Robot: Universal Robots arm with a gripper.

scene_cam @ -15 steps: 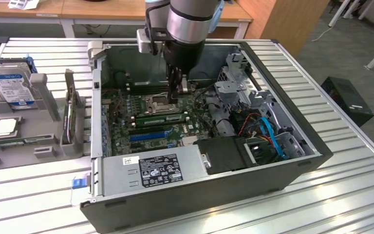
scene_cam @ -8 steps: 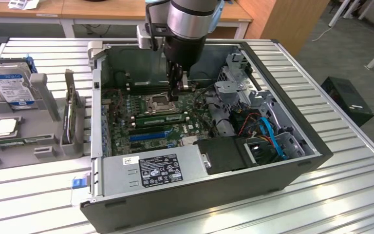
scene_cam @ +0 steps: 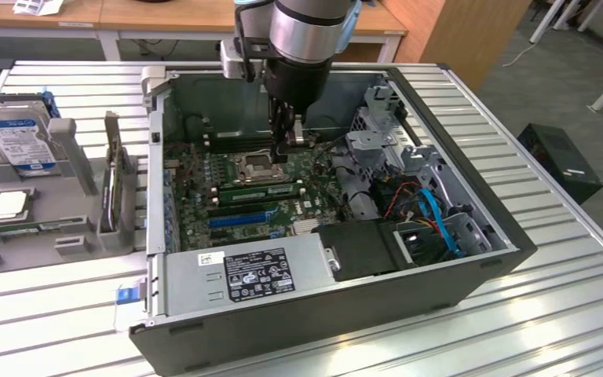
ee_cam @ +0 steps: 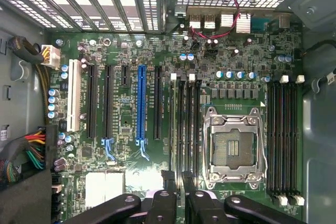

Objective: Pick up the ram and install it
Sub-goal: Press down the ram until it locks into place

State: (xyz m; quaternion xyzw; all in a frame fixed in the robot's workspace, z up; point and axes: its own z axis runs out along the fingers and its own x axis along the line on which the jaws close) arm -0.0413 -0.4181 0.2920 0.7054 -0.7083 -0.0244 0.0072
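My gripper (scene_cam: 285,151) hangs inside the open computer case (scene_cam: 458,275), above the motherboard (scene_cam: 280,169) beside the CPU socket (scene_cam: 254,166). In the wrist view its two black fingers (ee_cam: 168,184) stand a little apart over the memory slots (ee_cam: 185,124) next to the CPU socket (ee_cam: 233,148); my gripper (ee_cam: 178,184) holds nothing. A thin green ram (scene_cam: 34,229) lies on edge in the grey rack (scene_cam: 76,243) at the exterior view's left, far from the gripper. Another green stick (scene_cam: 260,191) sits in a slot by the socket.
The rack also holds a hard drive (scene_cam: 19,137), an upright card (scene_cam: 118,184) and a chip (scene_cam: 6,206). Inside the case are a power supply (scene_cam: 254,271), a drive cage (scene_cam: 380,137) and blue cables (scene_cam: 438,220). Expansion slots (ee_cam: 140,103) lie beside the memory slots.
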